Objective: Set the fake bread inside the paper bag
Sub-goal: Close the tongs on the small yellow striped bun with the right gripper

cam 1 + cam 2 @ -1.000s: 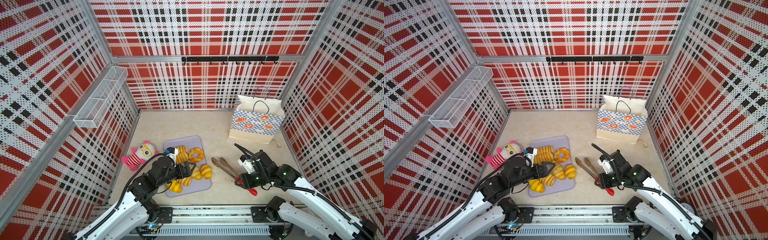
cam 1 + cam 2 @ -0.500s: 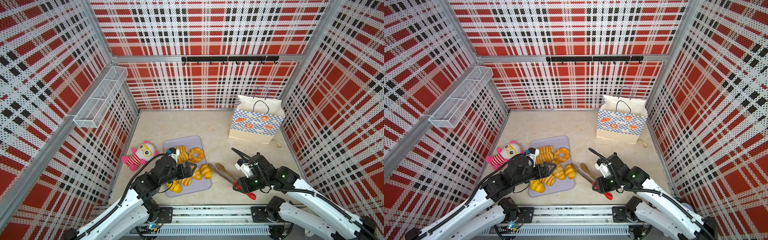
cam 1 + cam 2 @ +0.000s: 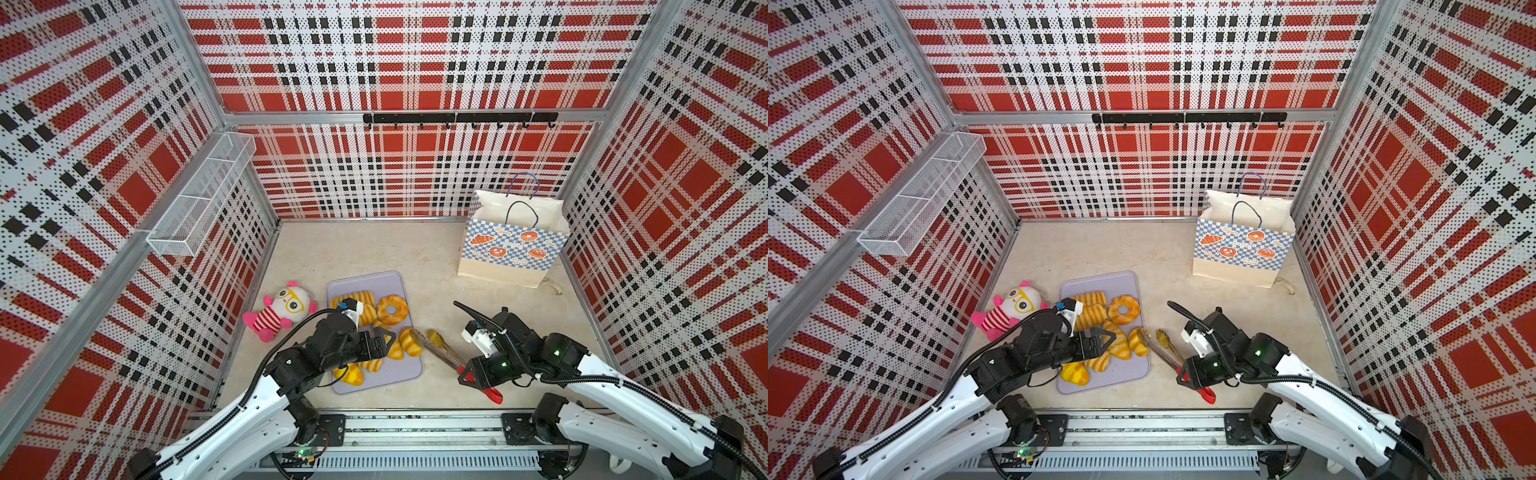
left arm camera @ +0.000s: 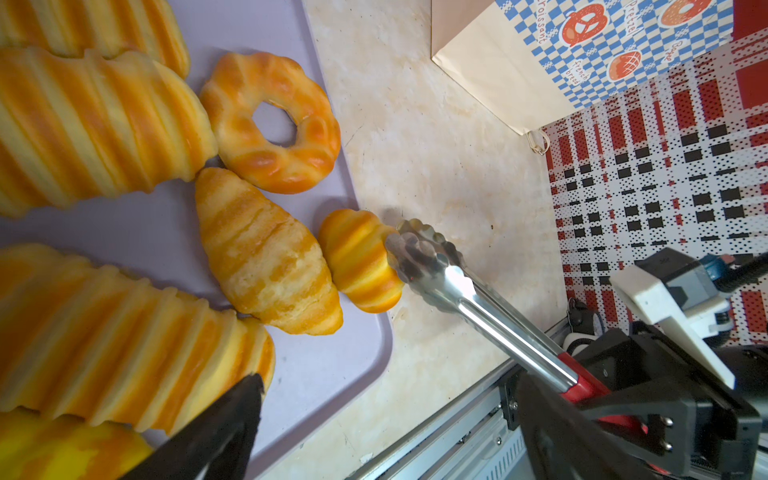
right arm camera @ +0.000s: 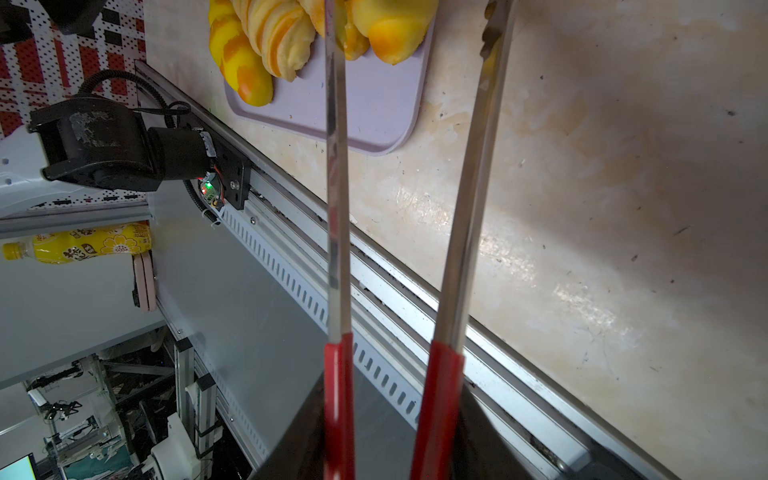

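Once swung leftward, brought steel red-handled tongs [image 3: 440,351], clenched in the right gripper [image 3: 471,374], up to a golden toy roll [image 3: 411,343] on the lilac tray [image 3: 365,282], lower centre. Kept the left gripper [image 3: 382,340] splayed; readied a pinch for the checkered paper bag [image 3: 513,245], upper right.

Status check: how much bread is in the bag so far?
Done: none shows in the paper bag; the fake bread lies on the tray. In hand: right gripper holds open tongs, tips at a small loaf on the tray's edge; left gripper open above the tray. Left: everything.
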You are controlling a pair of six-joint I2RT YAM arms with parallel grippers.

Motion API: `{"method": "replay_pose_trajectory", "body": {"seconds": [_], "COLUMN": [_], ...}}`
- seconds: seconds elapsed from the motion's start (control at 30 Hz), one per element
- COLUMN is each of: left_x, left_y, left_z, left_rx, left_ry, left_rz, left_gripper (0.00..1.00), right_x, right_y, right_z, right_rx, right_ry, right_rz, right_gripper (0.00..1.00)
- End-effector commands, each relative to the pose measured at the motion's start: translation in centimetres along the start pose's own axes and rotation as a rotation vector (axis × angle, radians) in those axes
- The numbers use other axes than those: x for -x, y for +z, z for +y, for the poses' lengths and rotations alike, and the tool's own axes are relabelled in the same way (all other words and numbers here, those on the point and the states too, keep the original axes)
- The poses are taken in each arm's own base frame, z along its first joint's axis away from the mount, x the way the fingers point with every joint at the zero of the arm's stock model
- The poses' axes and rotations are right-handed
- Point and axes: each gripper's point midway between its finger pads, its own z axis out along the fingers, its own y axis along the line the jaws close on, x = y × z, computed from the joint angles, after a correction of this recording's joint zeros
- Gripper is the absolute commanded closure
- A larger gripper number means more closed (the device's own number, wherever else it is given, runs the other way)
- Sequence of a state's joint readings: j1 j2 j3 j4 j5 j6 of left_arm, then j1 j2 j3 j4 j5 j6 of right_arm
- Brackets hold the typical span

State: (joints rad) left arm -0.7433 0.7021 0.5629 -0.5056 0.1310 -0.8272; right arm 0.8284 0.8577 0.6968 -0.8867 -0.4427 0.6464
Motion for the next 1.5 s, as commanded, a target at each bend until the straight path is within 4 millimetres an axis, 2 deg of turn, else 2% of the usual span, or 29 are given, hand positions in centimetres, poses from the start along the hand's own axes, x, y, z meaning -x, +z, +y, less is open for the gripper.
{"method": "replay_pose_trajectory", "body": {"seconds": [0.0,0.3,0.87,1.47], "left_x": [-0.3,-0.4,-0.3,-0.4], "left_y": [-0.2,-0.2,-0.6,-0.5], "left_z": [-0.3,-0.4,-0.6,-0.5], "left_rx": [-0.014,-0.014,-0.017,-0.012], "left_ry": [0.012,0.016,0.020,0.019], "left_rz": [0.007,0.008,-0.005,0.000], "left_gripper": [0.02,0.02,0.02,0.02], "right_x": [1.2,1.6,1.1,0.8], "right_y": [-0.7,-2.3,0.6,0.4], "right_z": [0.9,1.0,1.3,2.0], "right_rx": [0.005,-0.017,0.018,0.057], "right_ry": [-0.018,-0.019,-0.043,-0.052], "right_rz": [-0.053,-0.113,-0.022,-0.036], "right_gripper": [0.60,0.61,0.60,0.62]}}
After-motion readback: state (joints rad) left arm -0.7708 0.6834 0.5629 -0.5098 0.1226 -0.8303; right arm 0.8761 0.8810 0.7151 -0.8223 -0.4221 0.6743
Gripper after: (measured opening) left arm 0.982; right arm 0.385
